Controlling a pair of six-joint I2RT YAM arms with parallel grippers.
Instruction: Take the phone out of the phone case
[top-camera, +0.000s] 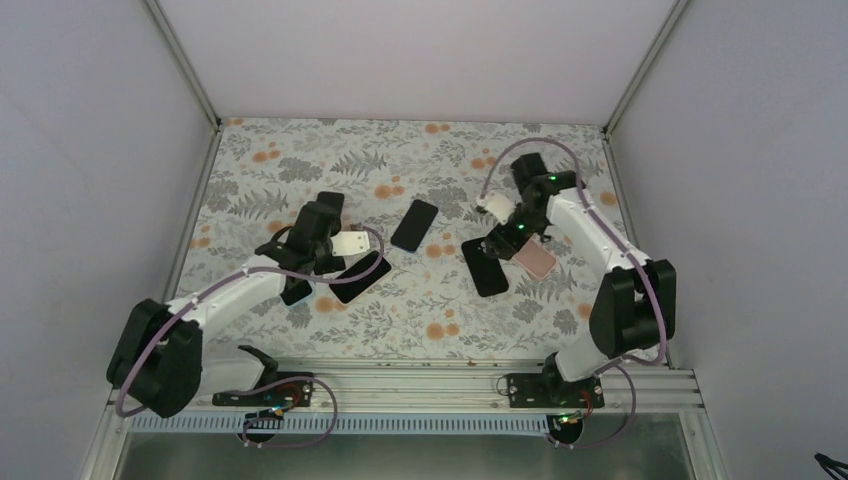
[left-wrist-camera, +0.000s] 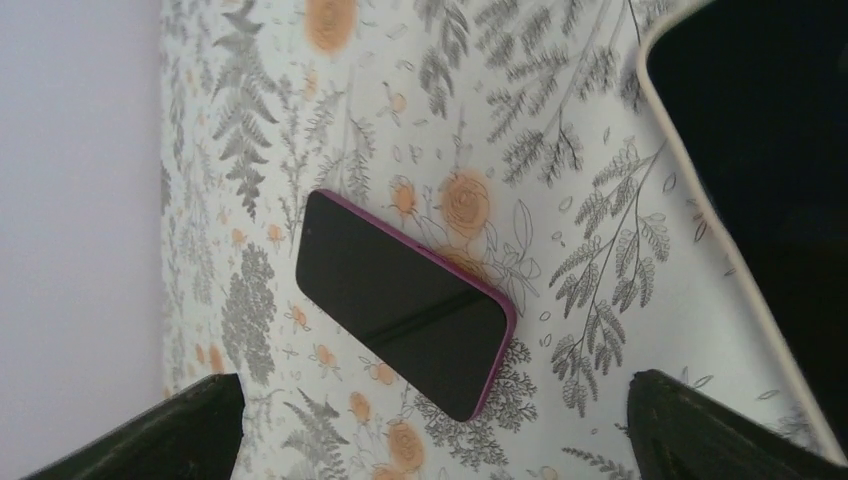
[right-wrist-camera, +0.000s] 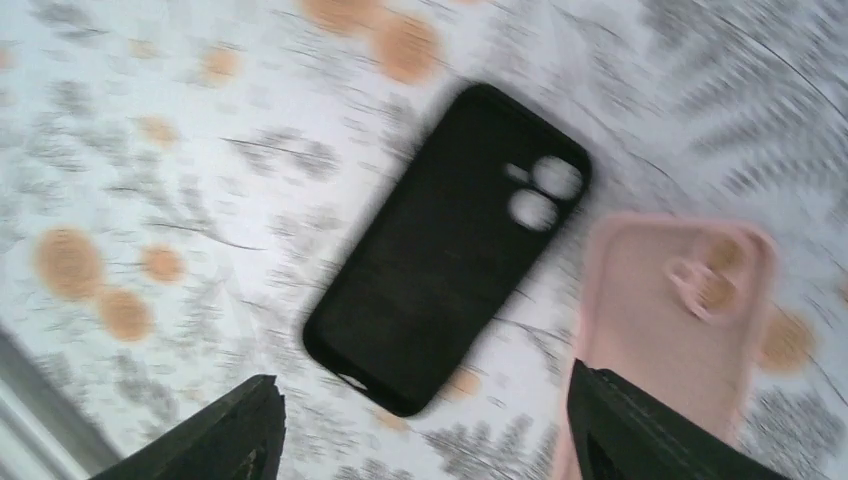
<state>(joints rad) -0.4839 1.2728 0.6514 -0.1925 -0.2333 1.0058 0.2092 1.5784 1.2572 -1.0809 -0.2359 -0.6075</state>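
A black phone with a pale rim (top-camera: 360, 277) lies flat on the floral table just right of my left gripper (top-camera: 338, 252), and fills the right edge of the left wrist view (left-wrist-camera: 770, 150). My left gripper (left-wrist-camera: 437, 385) is open and empty. An empty black phone case (top-camera: 485, 265) lies open side up, with the table showing through its camera holes (right-wrist-camera: 450, 280). My right gripper (top-camera: 508, 245) hovers over it, open, nothing between its fingers (right-wrist-camera: 425, 380).
A phone in a purple case (top-camera: 414, 225) lies screen-up mid-table, ahead of the left gripper (left-wrist-camera: 405, 315). A pink case (top-camera: 537, 260) rests open side up right beside the black one (right-wrist-camera: 670, 320). White walls enclose the table.
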